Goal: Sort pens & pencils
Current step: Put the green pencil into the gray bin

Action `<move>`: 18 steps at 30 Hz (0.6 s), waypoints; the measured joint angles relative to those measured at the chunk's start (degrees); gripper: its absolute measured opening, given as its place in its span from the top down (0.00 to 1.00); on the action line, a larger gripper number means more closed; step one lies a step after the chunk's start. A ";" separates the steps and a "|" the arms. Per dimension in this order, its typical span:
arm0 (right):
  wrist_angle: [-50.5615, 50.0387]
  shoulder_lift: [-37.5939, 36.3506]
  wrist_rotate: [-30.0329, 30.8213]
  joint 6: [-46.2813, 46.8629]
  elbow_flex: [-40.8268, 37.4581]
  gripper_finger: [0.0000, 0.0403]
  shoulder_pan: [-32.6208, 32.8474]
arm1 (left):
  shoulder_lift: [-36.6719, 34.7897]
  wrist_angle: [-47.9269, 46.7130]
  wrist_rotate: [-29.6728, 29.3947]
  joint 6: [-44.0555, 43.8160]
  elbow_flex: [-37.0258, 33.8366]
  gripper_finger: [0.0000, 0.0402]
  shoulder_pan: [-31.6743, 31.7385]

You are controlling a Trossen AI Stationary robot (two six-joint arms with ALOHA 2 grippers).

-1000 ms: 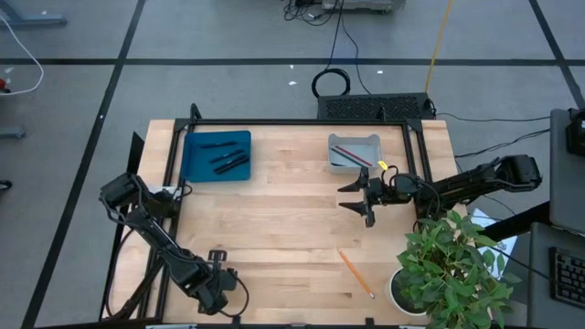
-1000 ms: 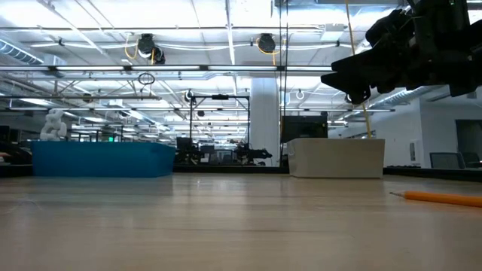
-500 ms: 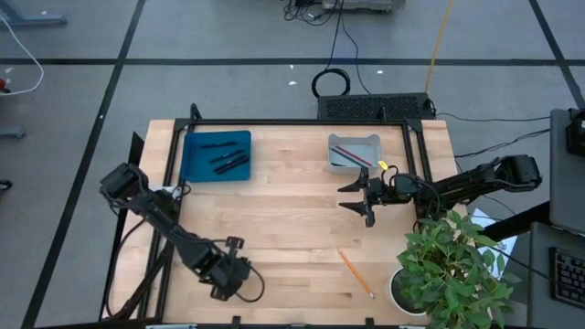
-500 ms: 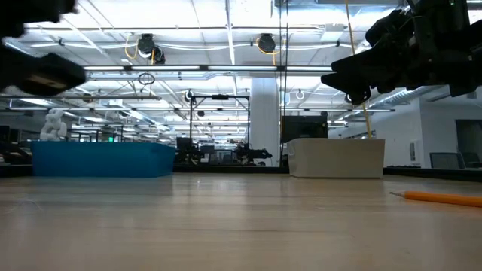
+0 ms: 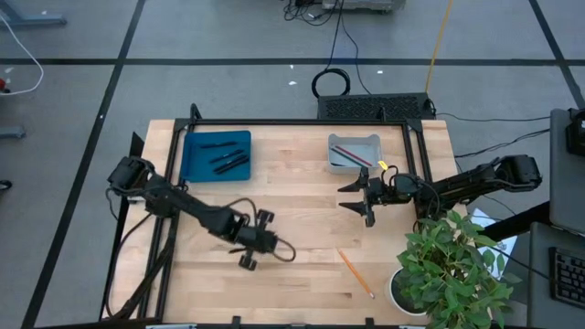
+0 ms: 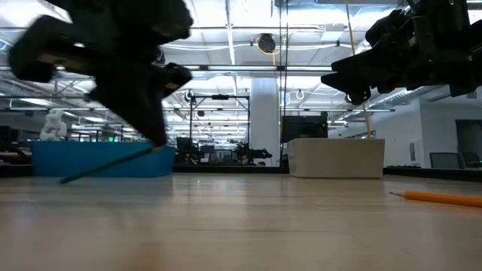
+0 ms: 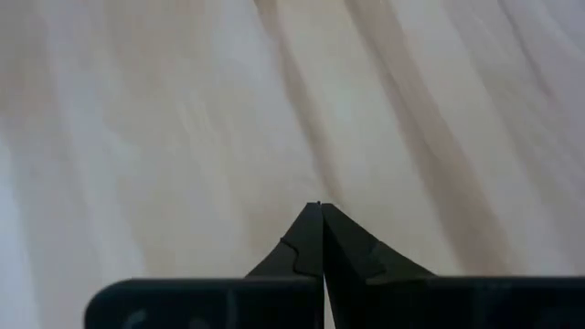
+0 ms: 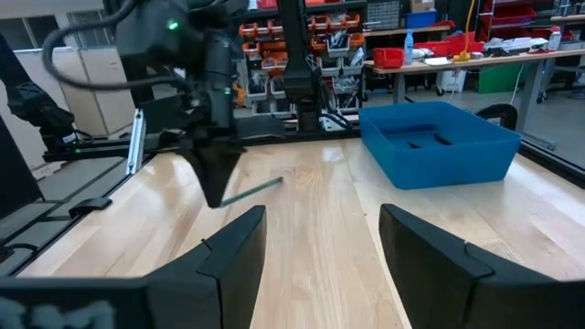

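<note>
My left gripper (image 5: 254,241) hangs over the middle of the table, shut on a thin dark green pencil. The right wrist view shows that pencil (image 8: 254,190) too. Black pens (image 5: 224,160) lie in the blue tray (image 5: 192,172) at the far left. A red and a darker pencil (image 5: 347,153) lie in the grey tray (image 5: 373,143). An orange pencil (image 5: 355,272) lies flat on the table near the right, and the low view catches it (image 6: 440,198). My right gripper (image 5: 366,196) hovers open just near of the grey tray. My left gripper pinches the pencil between its two shut fingers (image 6: 154,139), coming from above and pointing down. It has the pencil by one end (image 6: 147,152). The rest slants down from the fingers toward the table's left, with the free end (image 6: 64,180) low over the wood.
A potted plant (image 5: 452,265) stands at the table's near right corner, beside the orange pencil. A black frame edges the table's far and left sides. Bare wood (image 5: 292,196) lies between the two trays and in front of them.
My left arm has swung out fast from the table's near left corner toward the middle, going right and toward the far edge, carrying the pencil. The right arm has kept still.
</note>
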 joint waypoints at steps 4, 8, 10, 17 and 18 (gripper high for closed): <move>-0.27 0.00 0.00 -0.02 0.00 0.50 0.00 | 0.00 5.32 2.31 5.13 0.02 1.00 3.79; -0.43 0.00 0.00 -0.02 0.00 0.50 0.00 | -0.02 10.08 2.76 9.47 0.04 1.00 5.80; -0.43 0.00 0.01 -0.02 0.00 0.50 0.00 | -0.02 12.12 2.76 11.20 0.04 1.00 6.46; -0.42 0.00 -0.01 -0.04 0.00 0.50 0.00 | -1.92 15.32 2.75 14.85 0.07 1.00 8.05; -0.42 0.00 0.00 -0.04 0.00 0.50 0.00 | -2.61 16.09 2.58 14.98 0.13 1.00 8.24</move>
